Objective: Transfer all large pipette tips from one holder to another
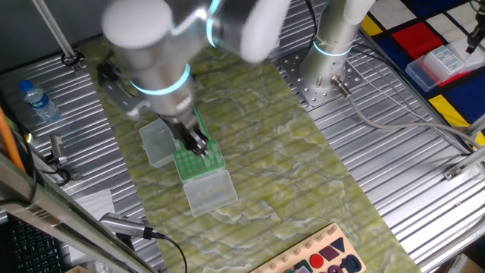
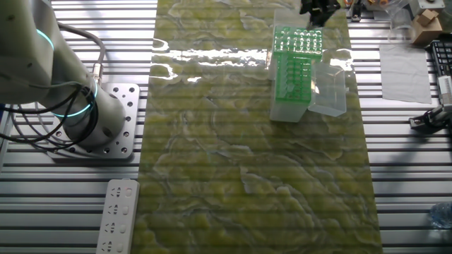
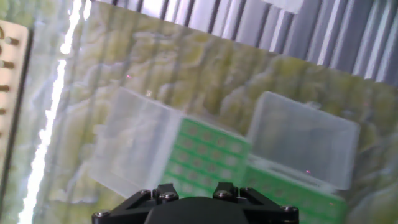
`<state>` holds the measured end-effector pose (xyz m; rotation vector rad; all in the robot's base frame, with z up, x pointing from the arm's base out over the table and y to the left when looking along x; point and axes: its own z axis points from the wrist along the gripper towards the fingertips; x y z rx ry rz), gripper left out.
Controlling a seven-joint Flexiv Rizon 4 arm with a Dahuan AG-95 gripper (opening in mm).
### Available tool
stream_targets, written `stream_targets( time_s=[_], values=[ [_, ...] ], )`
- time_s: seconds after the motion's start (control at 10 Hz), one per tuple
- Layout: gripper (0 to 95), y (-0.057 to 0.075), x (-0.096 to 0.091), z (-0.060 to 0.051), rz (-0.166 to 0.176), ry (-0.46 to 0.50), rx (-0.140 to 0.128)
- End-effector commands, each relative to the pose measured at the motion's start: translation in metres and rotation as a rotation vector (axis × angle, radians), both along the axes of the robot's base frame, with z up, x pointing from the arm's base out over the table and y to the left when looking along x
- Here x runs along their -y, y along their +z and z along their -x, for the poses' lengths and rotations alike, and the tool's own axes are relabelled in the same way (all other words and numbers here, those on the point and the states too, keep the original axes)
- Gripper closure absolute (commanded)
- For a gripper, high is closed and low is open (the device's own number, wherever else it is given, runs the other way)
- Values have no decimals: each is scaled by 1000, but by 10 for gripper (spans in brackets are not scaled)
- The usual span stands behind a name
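Note:
Two green racks sit side by side on the yellow-green mat, each with its clear lid flipped open beside it. In the hand view the left rack [image 3: 208,152] shows rows of pale round dots, the large pipette tips [image 3: 217,144], blurred. The right rack [image 3: 292,186] is partly cut off at the frame's bottom. My gripper [image 1: 195,142] hangs just over the racks [image 1: 198,161], its dark fingers close above the green tops. In the other fixed view the gripper [image 2: 319,8] is at the top edge behind the racks [image 2: 296,42]. The hand view shows the gripper's black fingers, and the fingertips are visible at the bottom.
Clear lids [image 1: 158,140] [image 1: 210,189] flank the racks. A wooden peg board [image 1: 318,258] lies at the mat's near end. A water bottle [image 1: 36,101] stands at the left, a tip box [image 1: 439,64] at the far right, and a power strip [image 2: 116,215] near my arm base [image 2: 106,120].

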<state>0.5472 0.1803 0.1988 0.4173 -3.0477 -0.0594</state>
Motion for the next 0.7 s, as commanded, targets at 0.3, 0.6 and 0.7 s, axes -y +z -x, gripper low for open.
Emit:
stream_targets(
  time_s=[0.3, 0.6, 0.7],
  values=[
    [760, -12, -6, 1, 3, 36, 2],
    [760, -19, -9, 6, 5, 49, 6],
    [760, -24, -9, 9, 5, 54, 15]
  ],
)
